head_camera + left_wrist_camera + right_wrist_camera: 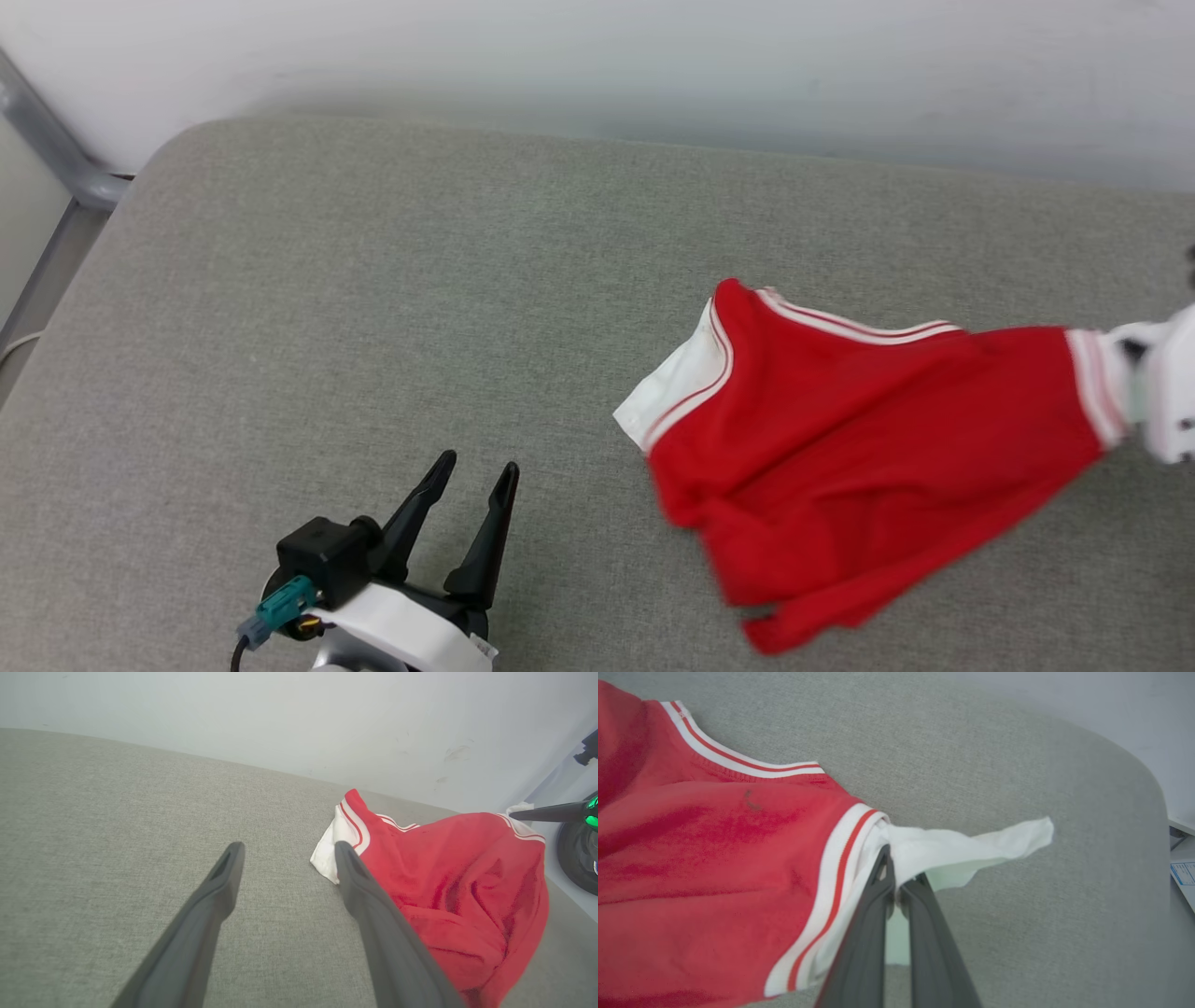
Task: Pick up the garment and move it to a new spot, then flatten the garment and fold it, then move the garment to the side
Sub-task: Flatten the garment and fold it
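Head view: the red jersey T-shirt with white, stripe-trimmed sleeves (840, 439) is seen bunched on the right of the grey fabric-covered pad (327, 280), with one sleeve end drawn up toward the right edge. The left gripper (478, 464) is held apart from it.

Left wrist view: its fingers (205, 914) are spread, with nothing between them.

Right wrist view: the right gripper (899, 877) is clenched on the white sleeve.

Judged: pick-up is under way; relocating, flattening, folding and setting aside remain.

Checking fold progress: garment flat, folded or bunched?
Bunched. The garment lies rumpled in loose folds on the grey surface, one white sleeve pinched in the shut right gripper.
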{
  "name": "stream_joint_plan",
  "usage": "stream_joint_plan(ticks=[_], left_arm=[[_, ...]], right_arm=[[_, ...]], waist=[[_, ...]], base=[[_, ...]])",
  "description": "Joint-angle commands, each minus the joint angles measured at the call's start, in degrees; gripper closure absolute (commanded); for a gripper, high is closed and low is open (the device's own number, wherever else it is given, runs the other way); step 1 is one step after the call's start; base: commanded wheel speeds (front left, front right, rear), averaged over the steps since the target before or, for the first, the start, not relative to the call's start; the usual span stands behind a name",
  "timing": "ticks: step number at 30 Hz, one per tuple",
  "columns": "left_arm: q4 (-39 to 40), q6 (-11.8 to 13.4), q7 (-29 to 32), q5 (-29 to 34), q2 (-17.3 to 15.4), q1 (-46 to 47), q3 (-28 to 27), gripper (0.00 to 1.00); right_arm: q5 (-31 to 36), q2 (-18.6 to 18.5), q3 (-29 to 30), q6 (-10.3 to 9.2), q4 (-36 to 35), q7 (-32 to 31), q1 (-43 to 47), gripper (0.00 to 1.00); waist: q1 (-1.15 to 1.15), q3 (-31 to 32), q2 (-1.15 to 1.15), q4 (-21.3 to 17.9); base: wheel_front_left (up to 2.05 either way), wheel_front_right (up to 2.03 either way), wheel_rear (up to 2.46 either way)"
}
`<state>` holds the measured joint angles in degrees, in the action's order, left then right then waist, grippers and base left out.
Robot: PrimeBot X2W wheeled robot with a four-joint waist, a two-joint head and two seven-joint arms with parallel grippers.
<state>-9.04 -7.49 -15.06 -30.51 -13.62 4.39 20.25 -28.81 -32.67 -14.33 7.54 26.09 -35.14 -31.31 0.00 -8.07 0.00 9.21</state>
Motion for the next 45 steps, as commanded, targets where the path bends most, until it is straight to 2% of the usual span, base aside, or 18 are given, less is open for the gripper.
stream_joint_plan(ticks=[1,5,10,12,13,15,17,18,19,20,21,25,30,36,39,45], left_arm=[[0.0,0.0,-0.1,0.0,0.1,1.0,0.5,0.0],[-0.2,0.0,-0.1,-0.1,0.1,1.6,1.1,0.0],[-0.6,0.0,-0.1,-0.2,0.3,2.1,1.6,0.0],[-0.8,0.0,-0.1,-0.3,0.5,2.5,2.1,0.0],[-0.9,0.0,-0.1,-0.3,0.5,2.6,2.3,0.0],[-1.1,0.0,-0.1,-0.4,0.6,2.7,2.2,0.0],[-1.2,0.0,-0.1,-0.3,0.6,2.6,2.2,0.0],[-1.2,0.0,-0.1,-0.4,0.5,2.5,2.1,0.0],[-1.3,0.0,-0.1,-0.4,0.4,2.4,1.9,0.0],[-1.3,0.0,-0.1,-0.4,0.3,2.2,1.7,0.0],[-1.4,0.0,-0.1,-0.4,0.3,2.0,1.5,0.0],[-1.2,0.0,-0.1,-0.1,0.2,1.1,0.3,0.0],[-0.7,0.0,-0.1,0.1,-0.1,0.4,-0.8,0.0],[0.4,0.0,-0.1,0.7,-1.3,0.1,-2.2,0.0],[1.0,0.0,-0.1,0.8,-1.8,0.7,-2.9,0.0],[2.0,0.0,-0.1,1.1,-3.5,2.9,-2.6,0.0]], right_arm=[[1.5,-2.1,3.0,-0.1,1.8,0.5,-1.2,1.0],[4.2,-4.7,6.9,-0.09,6.6,0.8,-1.6,1.0],[10.3,-6.3,13.3,-0.1,18.6,2.1,-1.1,1.0],[13.4,-5.6,15.5,-0.09,22.7,3.4,-1.0,0.71],[14.4,-5.2,17.1,-0.09,24.9,4.1,-1.2,0.7],[16.6,-3.7,19.5,-0.09,28.2,5.6,-1.4,0.4],[18.7,-2.6,21.2,-0.09,30.3,6.9,-2.0,0.47],[19.6,-2.0,21.7,-0.09,31.0,7.4,-2.5,0.4],[20.1,-1.3,22.1,-0.09,31.4,8.1,-3.1,0.26],[20.8,-0.9,22.3,-0.09,31.7,8.7,-3.4,0.19],[21.4,-0.4,22.2,-0.09,32.0,8.9,-3.6,0.0],[20.5,1.4,21.3,-0.09,30.8,10.9,-5.0,0.0],[14.6,2.6,19.2,-0.09,25.5,13.5,-3.7,0.0],[7.1,1.0,16.7,-0.09,13.7,18.2,3.3,0.0],[3.9,1.1,17.3,-0.09,7.5,21.3,8.2,0.0],[1.8,3.3,20.3,-0.09,-4.4,32.3,18.8,0.0]], waist=[[0.0,-0.5,0.0,0.7],[0.0,-1.1,0.0,1.8],[0.0,-1.7,0.0,3.5],[0.0,-1.9,0.0,4.1],[0.0,-1.9,0.0,4.4],[0.0,-1.9,0.0,4.7],[0.0,-1.9,0.0,4.7],[0.0,-1.9,0.0,4.7],[0.0,-1.8,0.0,4.6],[0.0,-1.7,0.0,4.4],[0.0,-1.5,0.0,4.2],[0.0,-0.8,0.0,3.1],[0.0,0.0,0.0,1.3],[0.0,0.4,0.0,-1.1],[0.0,0.3,0.0,-2.2],[0.0,-0.2,0.0,-4.1]], base=[[0.0,0.0,0.0],[0.0,0.0,0.0],[0.0,0.0,0.0],[0.0,0.0,0.0],[0.0,0.0,0.0],[0.0,0.0,0.0],[0.0,0.0,0.0],[0.0,0.0,0.0],[0.0,0.0,0.0],[0.0,0.0,0.0],[0.0,0.0,0.0],[0.0,0.0,0.0],[0.0,0.0,0.0],[0.0,0.0,0.0],[0.0,0.0,0.0],[0.0,0.0,0.0]])
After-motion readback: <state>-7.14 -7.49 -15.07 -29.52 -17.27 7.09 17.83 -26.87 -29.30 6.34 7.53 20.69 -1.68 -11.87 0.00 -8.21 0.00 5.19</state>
